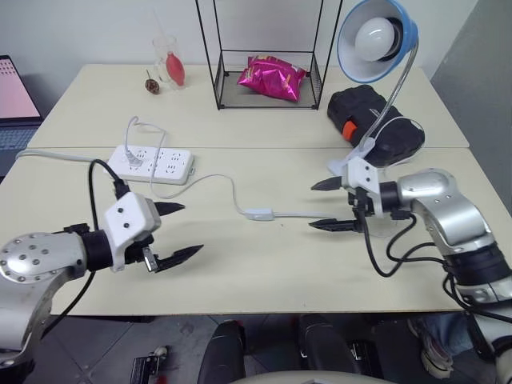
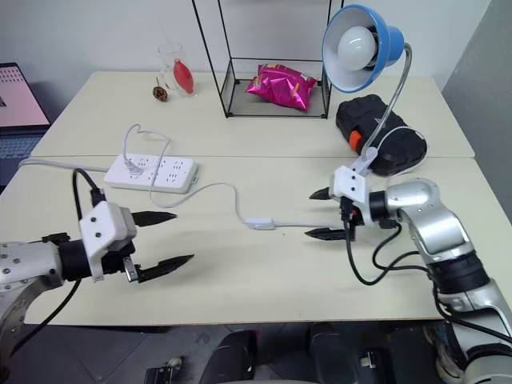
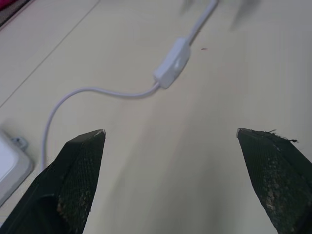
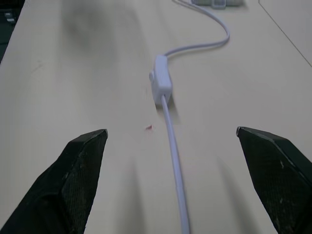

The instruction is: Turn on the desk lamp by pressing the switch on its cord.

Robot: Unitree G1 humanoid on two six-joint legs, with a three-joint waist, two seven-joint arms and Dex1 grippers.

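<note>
**Q:** What can't you make out from your end?

**Me:** The rocker face on the switch (image 1: 258,214) is too small to read, so I can't tell if it's on or off. The lamp's clip base sits behind my right tool (image 1: 334,205), mostly covered. A laptop (image 1: 14,104) is cut off at the left edge. The far end of the left wrist view is smeared.

**Q:** How does the switch look, and where is it?

**Me:** Small white oblong, thicker than the cord (image 1: 229,186), flat on the tabletop (image 1: 264,264), roughly mid-tabletop, between both tools and touching neither. It's nearer the right tool than the left tool (image 1: 178,232).

**Q:** Orientation?

**Me:** Long axis runs left-right across the tabletop, in line with the cord. One cord end curves back toward the power strip (image 1: 152,163), the other goes toward the right tool.

**Q:** Lamp and tools?

**Me:** The desk lamp (image 1: 374,40) has a blue shade with a white bulb facing me, bulb unlit, on a gooseneck at back right. Both tools have fingers spread wide, nothing in either; right tool points at the switch along the cord.
</note>
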